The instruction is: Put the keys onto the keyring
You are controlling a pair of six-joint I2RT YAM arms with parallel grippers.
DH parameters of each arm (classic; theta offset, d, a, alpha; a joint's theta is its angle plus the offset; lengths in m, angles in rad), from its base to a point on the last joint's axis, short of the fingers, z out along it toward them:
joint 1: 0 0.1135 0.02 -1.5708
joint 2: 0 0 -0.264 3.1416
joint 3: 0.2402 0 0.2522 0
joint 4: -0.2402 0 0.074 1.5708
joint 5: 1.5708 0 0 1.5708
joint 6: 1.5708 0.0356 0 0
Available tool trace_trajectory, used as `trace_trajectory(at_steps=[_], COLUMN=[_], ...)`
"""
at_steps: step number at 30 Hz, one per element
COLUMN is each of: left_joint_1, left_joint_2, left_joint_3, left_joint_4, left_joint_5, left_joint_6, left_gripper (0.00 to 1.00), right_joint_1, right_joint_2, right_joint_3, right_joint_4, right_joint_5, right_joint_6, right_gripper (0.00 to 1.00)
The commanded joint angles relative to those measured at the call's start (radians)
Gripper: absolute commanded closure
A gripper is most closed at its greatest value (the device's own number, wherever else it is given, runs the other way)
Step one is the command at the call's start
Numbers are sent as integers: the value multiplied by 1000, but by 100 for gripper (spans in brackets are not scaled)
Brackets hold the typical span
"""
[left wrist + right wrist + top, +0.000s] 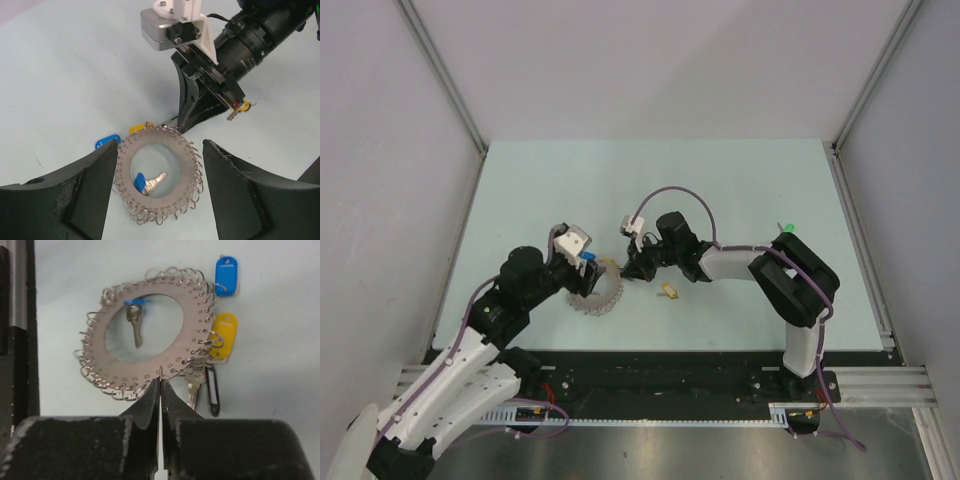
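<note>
The keyring (107, 357) is a flat grey disc with numbered small wire rings round its edge, lying on the pale table (740, 190). My right gripper (160, 382) is shut, pinching one upright wire ring on the disc's near edge. Blue (226, 270), yellow (223, 332) and black (212, 390) tags hang off its right side. A blue-capped key (147, 182) lies inside the hole. My left gripper (159, 167) stands open astride the keyring (175, 150), both fingers (90, 195) apart from it. From above, the keyring (605, 303) lies between the two grippers.
A loose key with a yellow cap (669, 291) lies on the table just right of the right gripper, also in the left wrist view behind it (239, 109). Grey walls and metal rails (445, 95) enclose the table.
</note>
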Motion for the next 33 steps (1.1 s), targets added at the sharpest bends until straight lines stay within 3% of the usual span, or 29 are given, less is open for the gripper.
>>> trace_trajectory(at_steps=[1,4,8,12,20,27,33], left_joint_1=[7,5,5,5,-7,-53,-113], left_joint_2=[69,139,212,299,527,762,888], left_joint_3=[9,18,35,67,199,371,455], left_joint_4=[30,22,31,11,-64,-209,-280], left_joint_5=[54,74,94,106,126,38,26], left_joint_6=[-36,-36,-33,3,16,36,69], left_gripper=[26,25,25,24,30,35,38], right_joint_1=[-31,-58,-83,-100,-154,-247,-276], right_joint_2=[41,64,41,-31,-210,-431,-653], right_joint_3=[1,1,9,7,-26,-147,-227], right_joint_4=[9,26,13,-52,-240,-285,-340], right_joint_5=[0,-6,-2,41,193,242,395], right_joint_6=[-39,-38,-35,-32,31,152,175], right_gripper=[99,92,69,54,48,42,35])
